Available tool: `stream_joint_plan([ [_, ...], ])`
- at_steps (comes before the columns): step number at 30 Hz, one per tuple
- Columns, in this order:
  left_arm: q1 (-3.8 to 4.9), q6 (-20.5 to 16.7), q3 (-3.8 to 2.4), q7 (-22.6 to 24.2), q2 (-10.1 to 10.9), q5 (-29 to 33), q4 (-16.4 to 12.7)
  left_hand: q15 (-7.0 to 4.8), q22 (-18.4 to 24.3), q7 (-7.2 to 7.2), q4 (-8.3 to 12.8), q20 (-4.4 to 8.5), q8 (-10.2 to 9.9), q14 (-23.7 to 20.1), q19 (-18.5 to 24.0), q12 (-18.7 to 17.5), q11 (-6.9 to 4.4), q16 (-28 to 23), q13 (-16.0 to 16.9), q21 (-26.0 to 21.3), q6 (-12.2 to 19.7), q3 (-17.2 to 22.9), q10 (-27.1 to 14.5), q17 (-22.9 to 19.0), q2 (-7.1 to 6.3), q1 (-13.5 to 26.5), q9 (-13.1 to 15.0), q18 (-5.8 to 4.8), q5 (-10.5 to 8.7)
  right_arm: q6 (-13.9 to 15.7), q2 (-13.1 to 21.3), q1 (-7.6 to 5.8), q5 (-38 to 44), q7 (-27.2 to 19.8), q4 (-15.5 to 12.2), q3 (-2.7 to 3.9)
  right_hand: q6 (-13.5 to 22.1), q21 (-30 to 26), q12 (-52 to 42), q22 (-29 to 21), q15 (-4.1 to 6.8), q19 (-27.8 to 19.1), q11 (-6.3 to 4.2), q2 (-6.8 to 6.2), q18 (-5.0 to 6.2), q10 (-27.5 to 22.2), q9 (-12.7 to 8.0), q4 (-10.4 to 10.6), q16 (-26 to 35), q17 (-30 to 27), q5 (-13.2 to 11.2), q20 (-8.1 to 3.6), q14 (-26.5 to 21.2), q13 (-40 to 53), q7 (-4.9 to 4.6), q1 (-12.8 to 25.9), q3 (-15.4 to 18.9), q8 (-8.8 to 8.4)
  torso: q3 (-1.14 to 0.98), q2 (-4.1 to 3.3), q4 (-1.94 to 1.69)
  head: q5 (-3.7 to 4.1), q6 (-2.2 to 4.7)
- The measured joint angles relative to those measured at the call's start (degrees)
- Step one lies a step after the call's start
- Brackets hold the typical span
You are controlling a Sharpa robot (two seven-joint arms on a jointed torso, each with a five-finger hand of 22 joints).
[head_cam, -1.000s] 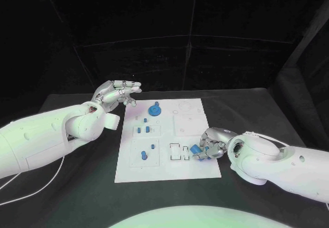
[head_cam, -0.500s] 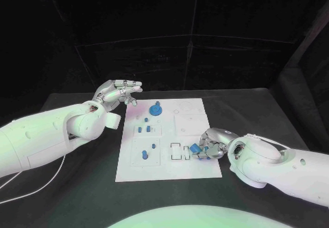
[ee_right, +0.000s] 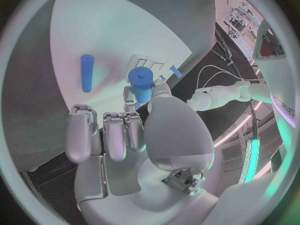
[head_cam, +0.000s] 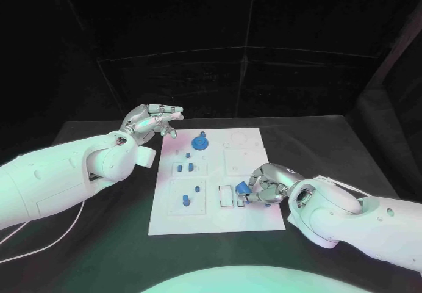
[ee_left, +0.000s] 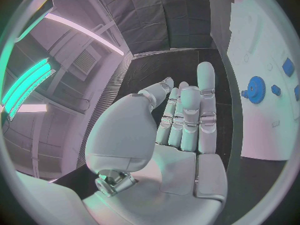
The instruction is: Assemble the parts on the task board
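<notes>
The white task board [head_cam: 255, 159] lies in the middle of the black table. My right hand [head_cam: 266, 186] hovers low over its near right part and pinches a short blue cylinder [ee_right: 142, 83] between thumb and finger, beside the rectangular slots [head_cam: 227, 194]. In the head view the cylinder [head_cam: 241, 188] shows at the fingertips. A blue peg [ee_right: 87, 73] lies loose on the board just beyond the fingers. My left hand [head_cam: 154, 119] is raised off the board's far left corner, its fingers [ee_left: 187, 115] stretched out with nothing in them.
A blue gear [head_cam: 199, 143] stands at the board's far end, also visible in the left wrist view as the gear [ee_left: 255, 89]. Small blue pieces [head_cam: 184, 166] sit in the left column, with another [head_cam: 185, 199] nearer me. Bare black table [head_cam: 105, 226] surrounds the board.
My right hand has carried the blue cylinder a little left and away from me, toward the rectangular slots. The left hand has stayed put.
</notes>
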State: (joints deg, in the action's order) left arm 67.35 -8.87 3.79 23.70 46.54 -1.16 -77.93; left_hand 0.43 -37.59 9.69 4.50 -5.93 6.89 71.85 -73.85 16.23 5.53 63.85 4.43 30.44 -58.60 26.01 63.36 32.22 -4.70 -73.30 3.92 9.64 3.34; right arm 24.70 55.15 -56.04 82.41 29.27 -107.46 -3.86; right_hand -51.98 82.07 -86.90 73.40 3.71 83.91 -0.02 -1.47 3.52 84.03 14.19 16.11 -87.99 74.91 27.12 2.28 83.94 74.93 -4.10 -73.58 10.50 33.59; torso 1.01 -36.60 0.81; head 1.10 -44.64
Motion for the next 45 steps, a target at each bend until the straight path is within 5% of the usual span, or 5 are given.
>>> stream_joint_plan([
  [17,-0.01,0.15,0.05,-0.16,-0.18,0.00,-0.01,0.00,0.03,0.14,0.00,0.00,0.00,0.00,0.00,0.00,0.00,0.00,0.00,0.00,0.15,0.00,0.00,-0.05,0.00,0.00,0.00,0.00,0.00,-1.43,-5.39,-0.01,-4.52,1.93,2.61,0.01,-0.48,0.00,0.00,0.07,1.34,0.15,-1.44,2.70,0.01,-0.19,2.89,0.34,0.01,-0.01,-4.53,-1.07,0.11,0.00,-0.46,3.08,2.43,3.28,0.03,-0.10,-0.07,-0.87,-0.04],
  [28,-0.01,0.18,0.06,-0.17,-0.35,0.00,0.06,0.00,0.03,0.14,0.00,0.00,0.00,0.00,0.00,0.00,0.00,0.00,0.00,0.00,0.14,0.00,0.00,-0.04,0.00,0.00,0.00,0.00,0.00,-0.87,-6.59,-0.01,-5.63,3.21,3.37,0.02,-1.63,0.00,0.21,0.14,1.74,0.15,-1.64,2.81,0.02,0.01,4.08,0.36,0.01,-0.01,-7.66,-1.48,0.11,0.00,0.69,4.29,3.67,4.35,0.03,-0.07,-0.04,-1.03,0.03],
  [33,-0.01,0.18,0.07,-0.18,-0.38,0.00,0.11,0.00,0.03,0.14,0.00,0.00,0.00,0.00,0.00,0.00,0.00,0.00,0.00,0.00,0.14,0.00,0.00,-0.04,0.00,0.00,0.00,0.00,0.00,-0.55,-7.10,-0.02,-5.81,3.48,3.63,0.02,-2.77,0.00,0.47,0.13,1.75,0.15,-1.64,2.58,0.02,0.00,5.05,0.55,0.01,-0.01,-13.62,-1.48,0.10,0.00,2.35,6.70,5.13,4.97,0.03,-0.07,-0.01,-1.17,-0.08],
  [37,-0.01,0.21,0.08,-0.19,-0.46,0.00,0.12,0.00,0.03,0.14,0.00,0.00,0.00,0.01,0.00,0.00,0.00,0.00,0.00,0.00,0.15,0.00,0.00,-0.04,0.00,0.00,0.00,0.00,0.00,-0.12,-7.33,-0.02,-5.94,3.56,3.94,0.02,-1.42,0.00,1.15,-0.05,1.75,0.15,-1.64,-0.24,0.02,0.00,5.72,0.71,0.31,-0.01,-19.69,-1.48,0.10,0.00,2.01,9.89,4.30,5.47,0.03,-0.08,0.02,-1.21,-0.08],
  [45,-0.01,0.30,0.09,-0.24,-0.46,0.00,0.15,0.21,0.12,0.14,-0.16,-0.19,0.00,-0.20,0.19,0.37,0.00,0.00,0.00,0.00,0.14,-0.16,0.00,-0.10,0.31,-0.31,0.00,0.00,0.00,0.87,-7.52,-0.02,-6.32,3.49,4.22,0.02,0.12,0.00,2.38,-0.41,1.75,0.15,-1.63,-5.90,0.02,0.00,6.37,0.91,0.55,-0.01,-22.95,-1.48,0.10,0.00,1.53,14.61,0.22,5.47,0.04,-0.08,0.02,-1.32,-0.14],
])
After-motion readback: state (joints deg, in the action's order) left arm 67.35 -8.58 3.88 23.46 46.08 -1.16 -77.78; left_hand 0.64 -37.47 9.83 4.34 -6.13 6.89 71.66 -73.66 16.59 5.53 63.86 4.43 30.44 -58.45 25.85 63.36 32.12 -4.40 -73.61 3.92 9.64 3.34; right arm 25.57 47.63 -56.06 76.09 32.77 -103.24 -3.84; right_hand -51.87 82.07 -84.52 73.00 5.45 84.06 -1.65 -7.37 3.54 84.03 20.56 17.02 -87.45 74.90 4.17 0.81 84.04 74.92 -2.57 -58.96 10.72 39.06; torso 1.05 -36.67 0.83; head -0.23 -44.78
